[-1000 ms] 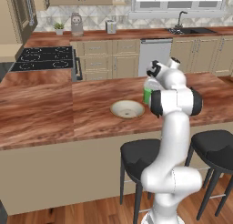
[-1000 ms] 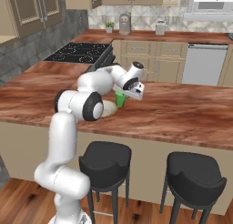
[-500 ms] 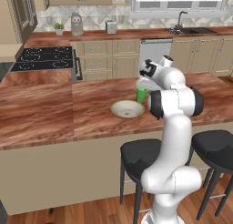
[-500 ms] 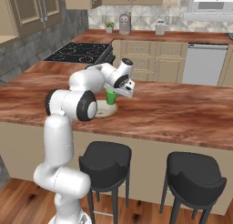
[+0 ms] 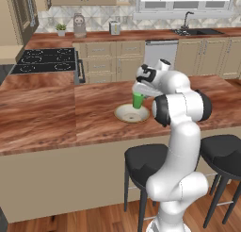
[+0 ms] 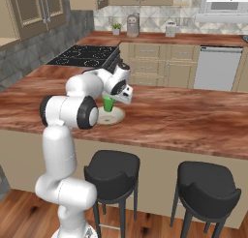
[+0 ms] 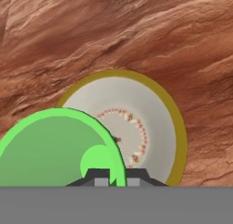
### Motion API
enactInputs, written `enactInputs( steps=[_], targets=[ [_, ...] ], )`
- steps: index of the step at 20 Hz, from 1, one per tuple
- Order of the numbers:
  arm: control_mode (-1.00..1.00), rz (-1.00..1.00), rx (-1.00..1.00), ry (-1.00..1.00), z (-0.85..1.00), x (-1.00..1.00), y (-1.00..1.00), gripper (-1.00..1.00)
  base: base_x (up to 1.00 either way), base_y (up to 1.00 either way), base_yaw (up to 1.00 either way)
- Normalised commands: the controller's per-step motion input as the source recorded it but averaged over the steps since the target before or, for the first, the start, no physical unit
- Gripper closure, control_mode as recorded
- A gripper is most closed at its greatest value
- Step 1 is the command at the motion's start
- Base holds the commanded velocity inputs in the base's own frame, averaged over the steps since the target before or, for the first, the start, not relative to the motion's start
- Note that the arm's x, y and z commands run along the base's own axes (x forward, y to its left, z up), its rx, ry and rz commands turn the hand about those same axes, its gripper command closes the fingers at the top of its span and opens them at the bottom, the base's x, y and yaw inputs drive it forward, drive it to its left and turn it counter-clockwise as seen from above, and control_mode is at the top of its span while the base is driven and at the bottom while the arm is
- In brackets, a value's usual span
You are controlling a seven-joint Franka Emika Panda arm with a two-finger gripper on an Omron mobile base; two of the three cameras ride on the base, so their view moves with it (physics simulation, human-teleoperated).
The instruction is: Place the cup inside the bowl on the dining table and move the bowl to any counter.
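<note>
The white arm rises from beside the black stools point(image 5: 146, 162), folds at its dark elbow and reaches forward over the dining table point(image 5: 56, 118), its wrist bent so the hand points down at the tabletop. The gripper point(image 5: 138, 97) hangs directly above the bowl point(image 5: 128, 115), and its fingers are closed on the rim of the cup point(image 5: 137, 101), which it holds upright by the top edge.

The green cup hangs under the hand with its base over the bowl's right half; whether the base touches the bowl's floor cannot be told from the base views. In the right base view the cup point(image 6: 107, 104) shows just below the gripper point(image 6: 110, 97), with the bowl point(image 6: 114, 117) partly hidden behind the forearm.

The hand view looks straight down: the cup point(image 7: 50, 148) fills the lower left, its open mouth toward the camera, and one fingertip point(image 7: 135, 175) presses the rim from outside. Beyond it lies the bowl point(image 7: 154, 123), cream inside with a ring of small reddish marks and a tan rim, resting on the wood grain.

Behind the table, the left base view shows the counter point(image 5: 141, 35) with its black sink point(image 5: 195, 32) and the black stovetop point(image 5: 44, 61).
</note>
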Motion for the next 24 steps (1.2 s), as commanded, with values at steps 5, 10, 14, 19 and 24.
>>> enactInputs(
  steps=[5,10,14,19,24],
  targets=[
    [-1.0,0.0,0.0,0.0,-0.04,0.0,0.12,1.0,0.0,0.0,0.0],
    [-1.0,0.0,0.0,0.0,-0.15,0.0,0.0,1.0,0.0,0.0,0.0],
    [-1.0,0.0,-0.01,0.0,-0.23,0.0,0.0,1.0,0.0,0.0,0.0],
    [-1.0,0.0,0.0,0.0,-0.19,0.0,0.04,1.0,0.0,0.0,0.0],
    [-1.0,0.0,0.0,0.0,-0.14,0.0,0.13,1.0,0.0,0.0,0.0]
  ],
)
